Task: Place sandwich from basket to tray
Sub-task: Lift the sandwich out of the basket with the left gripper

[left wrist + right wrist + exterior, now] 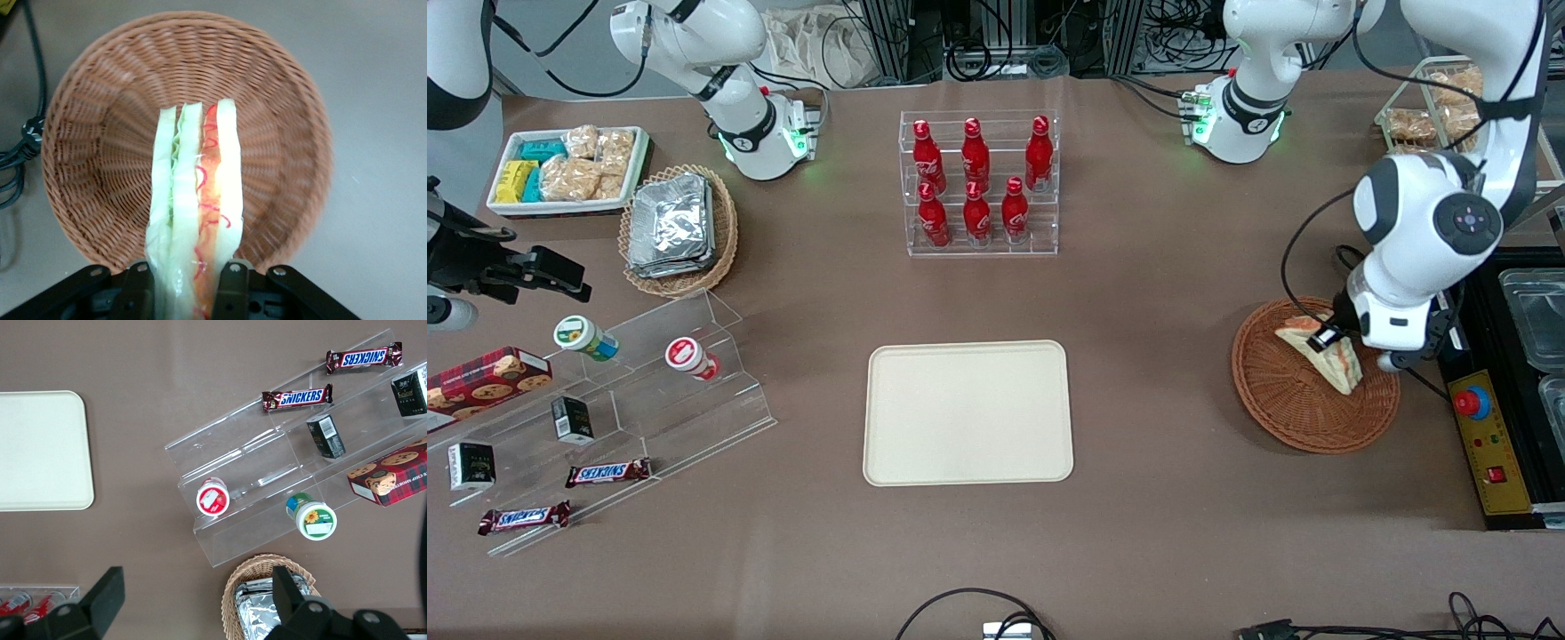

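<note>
The sandwich (1323, 349) (195, 200) is a pale bread wedge with a red-orange and green filling, held edge-on over the reddish-brown woven basket (1294, 400) (100, 147). My left gripper (1327, 341) (185, 293) is shut on the sandwich, a finger pressing each bread face. In the wrist view the wedge hangs above the basket's floor; whether it still touches the weave I cannot tell. The cream rectangular tray (967, 412) (40, 450) lies flat at the table's middle, toward the parked arm's end from the basket, with nothing on it.
A clear rack of red bottles (978, 182) stands farther from the front camera than the tray. A yellow control box with a red button (1485, 440) lies beside the basket. A clear stepped shelf with snacks (605, 400) and a tan basket of foil packets (676, 227) sit toward the parked arm's end.
</note>
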Tool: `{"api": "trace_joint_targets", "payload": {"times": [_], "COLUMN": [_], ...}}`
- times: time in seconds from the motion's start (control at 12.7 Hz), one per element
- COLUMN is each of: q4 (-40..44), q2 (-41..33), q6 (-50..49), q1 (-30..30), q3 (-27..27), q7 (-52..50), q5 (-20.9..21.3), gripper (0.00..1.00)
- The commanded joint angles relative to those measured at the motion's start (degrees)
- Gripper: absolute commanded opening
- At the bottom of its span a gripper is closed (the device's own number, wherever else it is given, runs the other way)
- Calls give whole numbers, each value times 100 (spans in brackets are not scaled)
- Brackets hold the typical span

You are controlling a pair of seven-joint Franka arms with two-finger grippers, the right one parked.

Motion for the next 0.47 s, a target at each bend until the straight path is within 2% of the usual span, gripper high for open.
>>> {"api": "trace_joint_targets", "payload": {"times": [0.0,0.39], "q4": [426,989], "q2": [-157,-70], "q6": [-613,-844], "q1": [-68,-76], "q3": [-542,-1510], "q7": [550,1220], "q5": [65,65], "gripper": [14,14]}}
